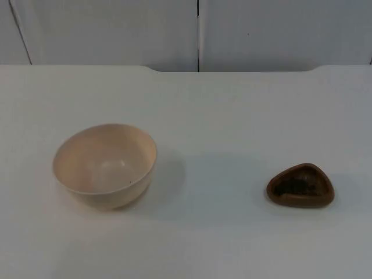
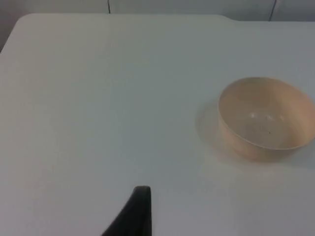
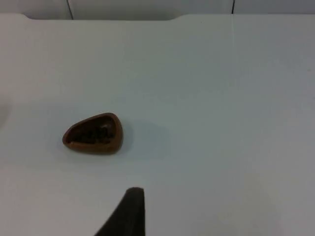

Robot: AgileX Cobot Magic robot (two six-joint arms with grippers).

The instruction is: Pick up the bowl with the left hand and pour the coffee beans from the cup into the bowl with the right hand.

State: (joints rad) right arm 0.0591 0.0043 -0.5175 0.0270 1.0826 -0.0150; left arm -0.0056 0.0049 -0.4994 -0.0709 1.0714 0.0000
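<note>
standing upright on the white table [image 1: 232, 104], toward its left side and nearer the front edge than the back one, is a cream bowl [image 1: 105, 164]; nothing can be seen inside it, only its pale smooth inner wall. well apart from it, toward the table's right side and about level with the bowl, sits a small brown cup [image 1: 300, 185] with a rounded three-cornered rim, and dark coffee beans [image 1: 297, 183] lie inside it. the far edge of the table meets a grey partition wall [image 1: 116, 29]

in the left wrist view the bowl [image 2: 263, 118] rests on bare table with a black fingertip of the left gripper [image 2: 135, 211] well apart from it, touching nothing; whether that gripper is released or clenched i cannot tell, since a single fingertip is all that can be made out. in the right wrist view the cup [image 3: 93, 133] lies on the table with its beans [image 3: 93, 132] as a dark patch inside, and the black fingertip of the right gripper [image 3: 128, 211] is near it but clear of it; its state i cannot tell either. both arms hang back from their things, waiting
</note>
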